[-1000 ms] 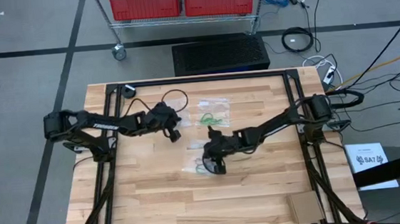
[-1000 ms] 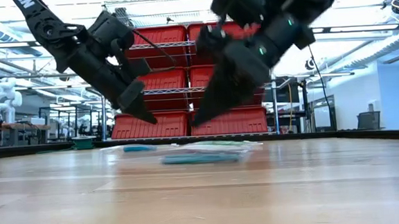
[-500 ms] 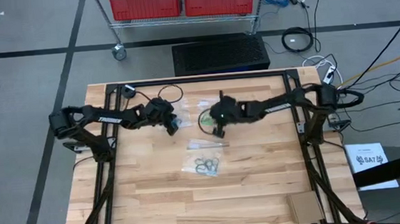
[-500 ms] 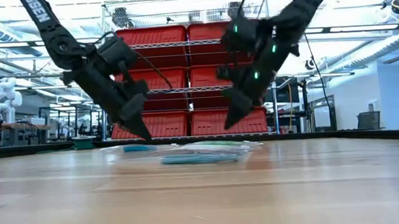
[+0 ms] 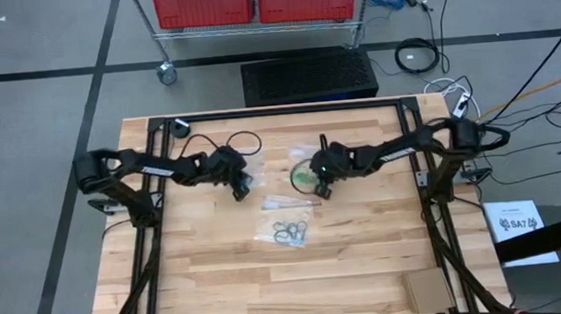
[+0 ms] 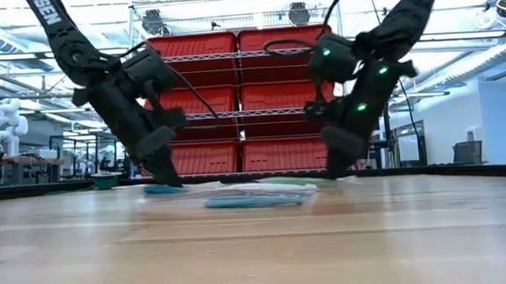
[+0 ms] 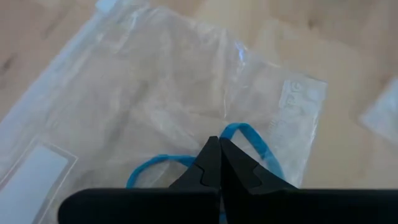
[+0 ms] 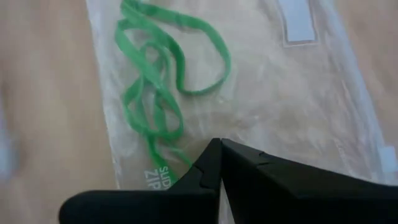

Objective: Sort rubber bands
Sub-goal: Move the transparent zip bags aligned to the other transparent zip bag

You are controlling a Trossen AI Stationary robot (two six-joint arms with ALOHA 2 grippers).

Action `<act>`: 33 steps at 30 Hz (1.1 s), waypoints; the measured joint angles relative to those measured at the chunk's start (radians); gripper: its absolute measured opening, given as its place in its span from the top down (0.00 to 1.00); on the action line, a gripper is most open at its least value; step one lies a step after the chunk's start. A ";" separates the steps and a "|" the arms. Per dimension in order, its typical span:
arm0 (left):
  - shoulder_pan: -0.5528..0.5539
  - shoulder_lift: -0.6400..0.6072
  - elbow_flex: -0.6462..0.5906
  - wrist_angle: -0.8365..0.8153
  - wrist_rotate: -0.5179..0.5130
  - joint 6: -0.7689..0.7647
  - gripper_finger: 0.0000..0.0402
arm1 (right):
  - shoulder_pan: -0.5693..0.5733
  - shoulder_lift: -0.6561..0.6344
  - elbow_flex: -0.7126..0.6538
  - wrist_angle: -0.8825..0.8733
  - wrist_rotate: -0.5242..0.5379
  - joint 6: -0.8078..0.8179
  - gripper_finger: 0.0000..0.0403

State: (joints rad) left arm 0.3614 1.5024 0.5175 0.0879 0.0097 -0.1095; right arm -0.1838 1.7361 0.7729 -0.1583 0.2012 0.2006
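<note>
two dark jointed arms, white lettering on the links, looping black cables, green lights glowing on one wrist.

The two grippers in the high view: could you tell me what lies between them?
In the high view, bare wood of the table separates the left gripper from the right gripper; the bag of green rubber bands starts beside the right one.
</note>
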 joint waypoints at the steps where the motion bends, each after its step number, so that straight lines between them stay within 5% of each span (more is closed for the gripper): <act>1: -0.009 -0.015 0.000 -0.038 -0.001 -0.010 1.00 | 0.019 -0.022 -0.015 -0.028 -0.001 0.011 1.00; 16: -0.194 -0.247 -0.248 0.011 -0.015 -0.280 1.00 | 0.349 -0.400 -0.268 -0.318 -0.057 0.282 1.00; 33: -0.474 -0.313 -0.232 -0.009 -0.018 -0.330 1.00 | 0.662 -0.439 -0.232 -0.376 -0.044 0.590 1.00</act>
State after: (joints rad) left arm -0.1121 1.1895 0.2855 0.0786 -0.0086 -0.4390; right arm 0.4777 1.2971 0.5409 -0.5347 0.1574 0.7911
